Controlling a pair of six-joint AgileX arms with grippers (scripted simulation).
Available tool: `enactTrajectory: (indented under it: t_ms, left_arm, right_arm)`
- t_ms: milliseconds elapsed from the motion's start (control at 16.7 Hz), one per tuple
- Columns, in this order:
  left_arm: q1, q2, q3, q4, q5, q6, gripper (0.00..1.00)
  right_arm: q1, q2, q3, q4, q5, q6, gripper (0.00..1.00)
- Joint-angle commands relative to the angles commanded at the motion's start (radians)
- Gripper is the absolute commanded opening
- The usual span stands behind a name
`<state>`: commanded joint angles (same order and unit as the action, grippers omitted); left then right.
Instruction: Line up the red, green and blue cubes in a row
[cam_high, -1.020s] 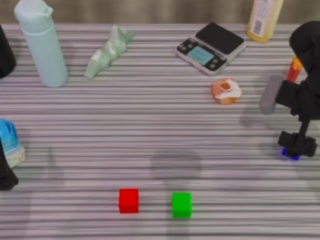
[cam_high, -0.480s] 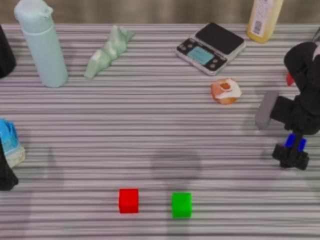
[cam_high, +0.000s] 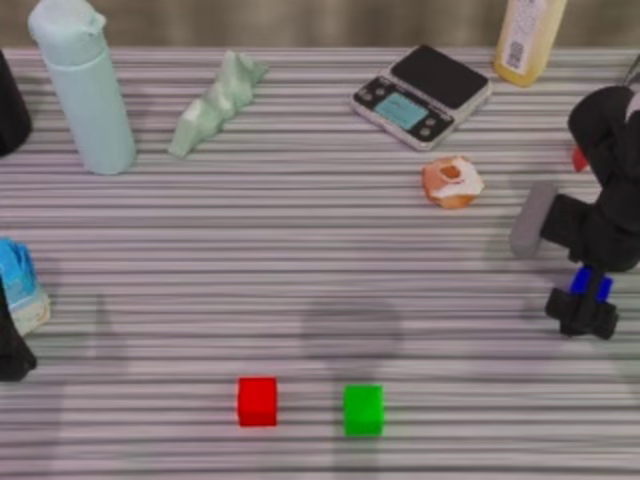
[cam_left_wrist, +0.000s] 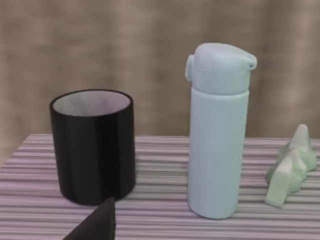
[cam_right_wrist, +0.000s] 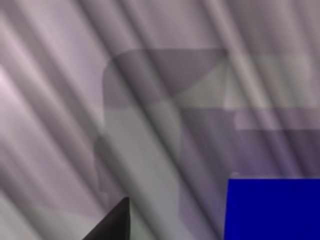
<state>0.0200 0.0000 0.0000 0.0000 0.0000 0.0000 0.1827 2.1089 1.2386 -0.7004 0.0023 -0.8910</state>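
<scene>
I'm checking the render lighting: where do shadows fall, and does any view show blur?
Top view: a soft round shadow lies on the striped table above the red cube and green cube.
Right wrist view: blocky grey shadows cross the stripes; the blue cube fills a corner, stripes smeared.
Left wrist view: evenly lit, the wall behind soft.

You see striped table (cam_high: 300, 250). On it: red cube (cam_high: 257, 401) beside green cube (cam_high: 363, 410) near front edge; pale bottle (cam_high: 82, 88), crumpled green lump (cam_high: 215, 103), scale (cam_high: 421, 95), orange-white pastry (cam_high: 451, 181) toward back; black cup (cam_left_wrist: 93, 146) by bottle.
</scene>
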Motion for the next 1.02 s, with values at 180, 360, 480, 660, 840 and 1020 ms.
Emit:
enactTrajectory:
  t_ms: [180, 360, 480, 660, 840, 1020]
  left_arm:
    - [0.000, 0.000, 0.000, 0.000, 0.000, 0.000, 1.00]
    - [0.000, 0.000, 0.000, 0.000, 0.000, 0.000, 1.00]
    - [0.000, 0.000, 0.000, 0.000, 0.000, 0.000, 1.00]
    - [0.000, 0.000, 0.000, 0.000, 0.000, 0.000, 1.00]
    - [0.000, 0.000, 0.000, 0.000, 0.000, 0.000, 1.00]
    - [0.000, 0.000, 0.000, 0.000, 0.000, 0.000, 1.00]
  right_arm:
    - [0.000, 0.000, 0.000, 0.000, 0.000, 0.000, 0.25]
    - [0.000, 0.000, 0.000, 0.000, 0.000, 0.000, 0.02]
    - [0.000, 0.000, 0.000, 0.000, 0.000, 0.000, 0.00]
    - [0.000, 0.000, 0.000, 0.000, 0.000, 0.000, 0.00]
    - [0.000, 0.000, 0.000, 0.000, 0.000, 0.000, 0.00]
    - [0.005, -0.058, 0.020, -0.063, -0.017, 0.024, 0.00]
